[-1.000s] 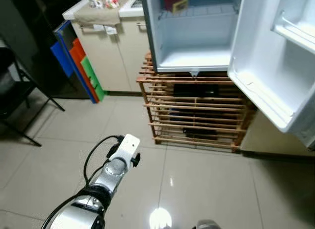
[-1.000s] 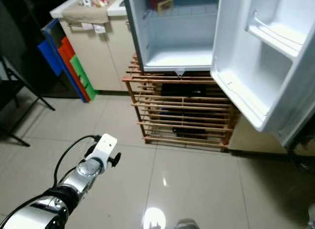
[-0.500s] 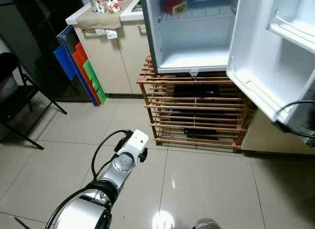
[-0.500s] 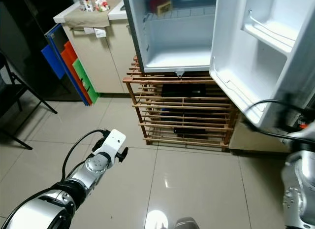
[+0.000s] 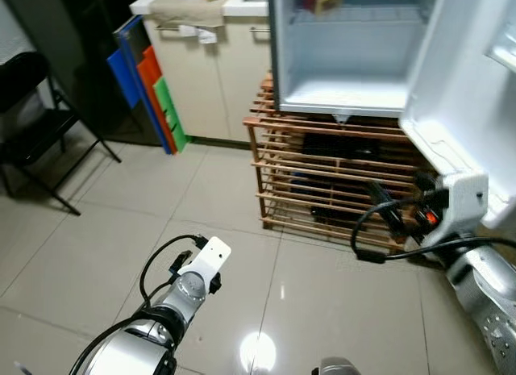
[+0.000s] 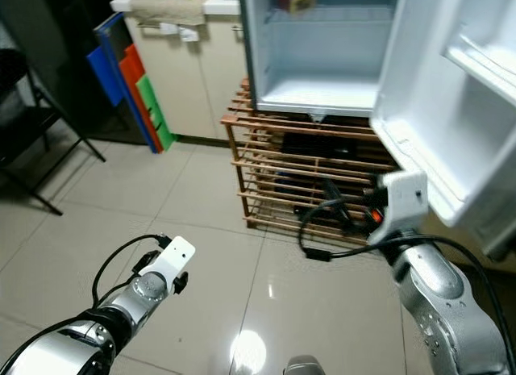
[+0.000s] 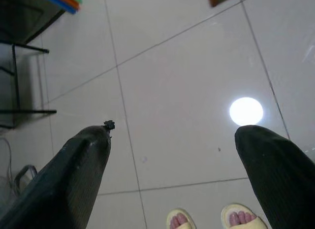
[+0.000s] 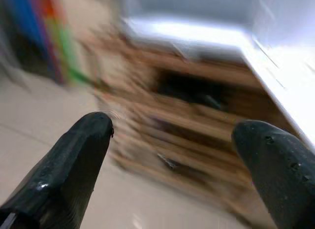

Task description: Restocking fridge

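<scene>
While the open fridge (image 5: 347, 60) stands ahead of and above the right gripper (image 8: 172, 155), on a slatted wooden rack (image 5: 322, 181), that raised right arm is judged nearer to it. Its fingers are spread wide, holding nothing. The left gripper (image 7: 172, 165), also wide and empty, points at the floor tiles (image 7: 187, 56).

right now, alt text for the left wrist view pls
The left gripper hangs open over glossy beige floor tiles, its two black fingers wide apart. A person's toes in pale yellow slippers show between them, beside a bright light reflection.
</scene>
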Motion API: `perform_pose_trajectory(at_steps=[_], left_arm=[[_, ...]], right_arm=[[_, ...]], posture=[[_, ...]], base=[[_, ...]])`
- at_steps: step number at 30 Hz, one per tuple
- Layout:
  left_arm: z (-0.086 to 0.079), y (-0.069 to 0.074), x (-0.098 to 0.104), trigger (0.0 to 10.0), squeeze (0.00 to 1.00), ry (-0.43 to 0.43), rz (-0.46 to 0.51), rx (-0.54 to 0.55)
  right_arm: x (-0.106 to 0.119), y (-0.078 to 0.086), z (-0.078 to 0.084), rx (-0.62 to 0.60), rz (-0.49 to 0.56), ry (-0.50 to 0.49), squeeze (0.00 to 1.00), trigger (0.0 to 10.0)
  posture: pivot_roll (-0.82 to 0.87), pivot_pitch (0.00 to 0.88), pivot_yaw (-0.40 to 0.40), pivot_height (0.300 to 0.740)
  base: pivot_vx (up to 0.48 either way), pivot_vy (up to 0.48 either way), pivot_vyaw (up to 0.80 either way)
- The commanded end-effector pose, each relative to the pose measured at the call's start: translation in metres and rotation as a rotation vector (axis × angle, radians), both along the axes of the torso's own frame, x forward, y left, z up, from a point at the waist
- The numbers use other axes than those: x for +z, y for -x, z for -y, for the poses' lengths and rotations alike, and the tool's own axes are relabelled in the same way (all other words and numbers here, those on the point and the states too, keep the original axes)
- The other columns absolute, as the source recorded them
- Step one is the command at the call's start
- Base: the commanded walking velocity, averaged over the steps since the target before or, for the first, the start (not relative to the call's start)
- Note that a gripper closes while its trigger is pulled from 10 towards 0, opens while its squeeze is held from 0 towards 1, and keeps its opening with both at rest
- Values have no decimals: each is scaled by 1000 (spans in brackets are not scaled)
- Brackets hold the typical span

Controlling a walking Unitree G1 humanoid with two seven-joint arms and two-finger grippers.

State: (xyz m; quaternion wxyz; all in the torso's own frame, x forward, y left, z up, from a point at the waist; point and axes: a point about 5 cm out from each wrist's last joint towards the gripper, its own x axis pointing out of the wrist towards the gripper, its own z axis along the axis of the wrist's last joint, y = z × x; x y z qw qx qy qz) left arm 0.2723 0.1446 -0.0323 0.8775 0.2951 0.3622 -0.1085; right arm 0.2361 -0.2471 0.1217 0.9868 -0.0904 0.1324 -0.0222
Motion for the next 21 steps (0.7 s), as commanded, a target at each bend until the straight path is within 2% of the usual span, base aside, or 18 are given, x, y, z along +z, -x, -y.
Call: perform_pose_trajectory(at_steps=[1,2,3,5,7,9,11,12,13,15,17,19,20,21], left_arm=[[1,-2,2,10000,0,39,15,17],[1,-2,2,10000,0,44,16,17],[1,-2,2,10000,0,44,16,17],[0,2,-2,10000,0,61,-8,34],[0,4,-3,10000,0,70,-18,36],[-2,18,-14,10000,0,95,-95,48],[-6,30,-23,10000,0,81,-163,53],[-6,30,-23,10000,0,81,-163,53],[-11,43,-31,10000,0,52,-222,43],[-16,56,-39,10000,0,1,-280,15],[-17,59,-41,10000,0,-44,-291,-43],[-17,59,-41,10000,0,-44,-291,-43],[-17,59,-41,10000,0,-51,-287,-56],[-19,59,-40,10000,0,-61,-280,-59]], right_arm=[[-22,19,45,-434,-85,83,0,10000],[-27,27,53,-535,-101,79,0,10000],[-27,27,53,-535,-101,79,0,10000],[-32,48,72,-736,-71,93,0,10000],[-32,52,78,-779,-57,100,0,10000],[-26,60,91,-870,-10,144,0,10000],[-19,64,100,-936,27,180,0,10000],[-19,64,100,-936,27,180,0,10000],[-10,66,109,-987,64,213,0,10000],[5,68,124,-1040,117,269,0,10000],[20,67,140,-1074,166,301,0,10000],[20,67,140,-1074,166,301,0,10000],[24,66,145,-1078,185,296,0,10000],[43,54,146,-1011,294,231,0,10000]], posture=[[-306,0,128,740],[-306,0,128,740],[-306,0,128,740],[-304,0,134,740],[-304,0,134,740],[-304,0,138,740],[-308,0,140,740],[-308,0,140,740],[-314,0,145,740],[-320,0,149,740],[-333,0,159,740],[-333,0,159,740],[-334,0,161,740],[-331,0,161,740]], base=[[0,0,0],[0,0,0],[0,0,0],[0,0,0],[0,0,0],[0,0,0],[0,0,0],[0,0,0],[0,0,0],[0,0,0],[0,0,0],[0,0,0],[0,0,0],[0,0,0]])
